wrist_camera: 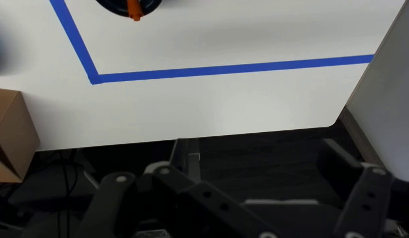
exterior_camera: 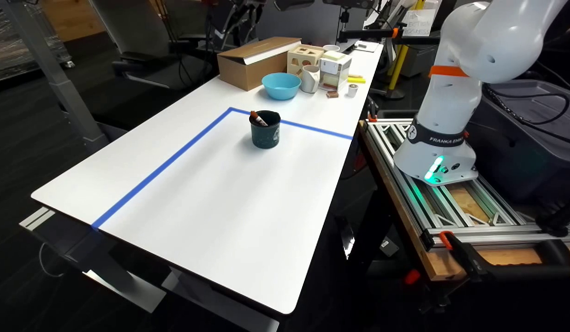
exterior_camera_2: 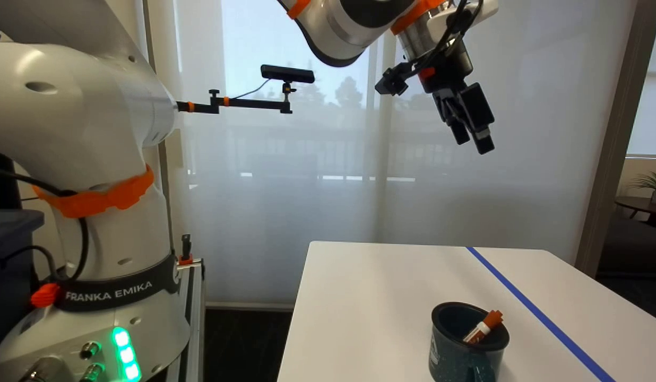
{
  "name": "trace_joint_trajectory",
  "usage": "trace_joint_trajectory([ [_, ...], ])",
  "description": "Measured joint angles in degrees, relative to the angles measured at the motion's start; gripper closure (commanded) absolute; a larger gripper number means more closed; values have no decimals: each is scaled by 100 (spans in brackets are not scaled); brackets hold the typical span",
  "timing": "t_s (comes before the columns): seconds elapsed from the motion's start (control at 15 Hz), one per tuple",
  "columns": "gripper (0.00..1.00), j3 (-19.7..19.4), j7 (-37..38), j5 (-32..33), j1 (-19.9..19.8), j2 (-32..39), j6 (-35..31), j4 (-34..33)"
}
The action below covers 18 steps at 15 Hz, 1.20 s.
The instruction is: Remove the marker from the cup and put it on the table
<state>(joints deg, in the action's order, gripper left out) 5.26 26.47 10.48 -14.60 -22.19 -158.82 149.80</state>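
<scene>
The dark teal cup stands upright on the white table, inside the blue tape lines. It also shows in an exterior view and partly at the top edge of the wrist view. The reddish-brown marker with a pale band leans in the cup, its capped end sticking out above the rim. The marker also shows in an exterior view and the wrist view. My gripper is open and empty, high above the table and apart from the cup. Its fingers are wide apart.
A light-blue bowl, a cardboard box, a wooden shape box, a white mug and small items stand beyond the tape at the table's far end. A black camera on a boom stands beside the arm.
</scene>
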Motion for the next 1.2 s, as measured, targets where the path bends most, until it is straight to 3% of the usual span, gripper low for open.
trace_joint_trajectory([
  [0.27, 0, 286, 321, 862, -973, 157, -1023, 454],
  [0.6, 0, 867, 744, 1705, -2144, 158, -1125, 635],
  [1.2, 0, 1086, 748, 1837, -2326, 585, -749, 809],
])
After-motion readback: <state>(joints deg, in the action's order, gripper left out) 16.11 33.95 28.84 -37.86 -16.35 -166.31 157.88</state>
